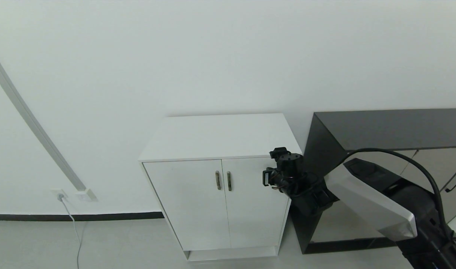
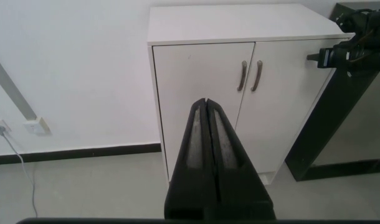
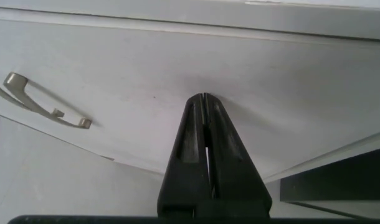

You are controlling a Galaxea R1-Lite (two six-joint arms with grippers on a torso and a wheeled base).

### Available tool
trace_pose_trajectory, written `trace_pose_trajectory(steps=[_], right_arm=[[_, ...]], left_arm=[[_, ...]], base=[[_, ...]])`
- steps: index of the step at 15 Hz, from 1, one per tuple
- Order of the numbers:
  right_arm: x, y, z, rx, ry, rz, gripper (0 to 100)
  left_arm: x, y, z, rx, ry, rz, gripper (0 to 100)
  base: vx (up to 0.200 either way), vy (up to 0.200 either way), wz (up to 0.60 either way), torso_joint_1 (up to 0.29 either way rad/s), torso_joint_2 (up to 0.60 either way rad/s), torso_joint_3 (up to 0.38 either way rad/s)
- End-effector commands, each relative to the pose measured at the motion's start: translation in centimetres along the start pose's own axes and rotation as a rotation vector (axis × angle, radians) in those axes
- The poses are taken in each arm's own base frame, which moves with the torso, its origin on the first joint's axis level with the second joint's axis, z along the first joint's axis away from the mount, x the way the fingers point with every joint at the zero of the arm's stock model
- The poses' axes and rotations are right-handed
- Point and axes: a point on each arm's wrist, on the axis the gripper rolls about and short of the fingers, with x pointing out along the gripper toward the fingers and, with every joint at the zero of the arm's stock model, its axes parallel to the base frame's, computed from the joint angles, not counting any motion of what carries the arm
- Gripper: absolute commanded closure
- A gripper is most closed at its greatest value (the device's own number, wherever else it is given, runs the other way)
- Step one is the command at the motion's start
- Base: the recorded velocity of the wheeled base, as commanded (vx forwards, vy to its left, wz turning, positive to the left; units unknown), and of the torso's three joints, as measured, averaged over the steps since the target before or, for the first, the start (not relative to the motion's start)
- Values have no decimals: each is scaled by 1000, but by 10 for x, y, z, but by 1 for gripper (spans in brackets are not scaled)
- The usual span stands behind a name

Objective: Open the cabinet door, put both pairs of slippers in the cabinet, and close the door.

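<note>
Both cabinet (image 1: 216, 136) doors closed.
The right tool (image 1: 266, 178), clamped shut on nothing, sits at the right door (image 1: 256, 209) near its top; the left tool (image 2: 205, 102), also closed, hangs well apart.

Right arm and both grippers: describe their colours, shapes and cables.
The right arm has a pale grey, flat-sided shell over a black body, a black cable arching above it, and a black cylindrical wrist. The left gripper and right gripper each have two long black fingers tapering to a narrow tip, with greyish recessed faces.
</note>
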Motion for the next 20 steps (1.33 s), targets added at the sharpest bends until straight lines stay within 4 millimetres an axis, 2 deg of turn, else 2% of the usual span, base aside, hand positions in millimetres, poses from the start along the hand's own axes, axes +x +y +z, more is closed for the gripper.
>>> trace_pose_trajectory(steps=[1,9,13,15,18,20], right_arm=[[4,0,-1,2,-7,0,100],[7,-5,-2,3,1,-11,100],[-2,-6,2,6,7,-12,100],[-17,-8,10,7,-5,-10,100],[-49,-13,30,13,-25,-12,100],[-86,-24,41,19,-38,-23,100]], left_arm=[[0,0,0,0,1,0,100],[0,0,0,0,1,0,100],[0,0,0,-3,1,0,100],[0,0,0,-3,1,0,100],[0,0,0,-3,1,0,100],[0,0,0,-5,1,0,100]], base=[[0,0,0,0,0,0],[0,0,0,0,0,0],[0,0,0,0,0,0],[0,0,0,0,0,0],[0,0,0,0,0,0],[0,0,0,0,0,0]])
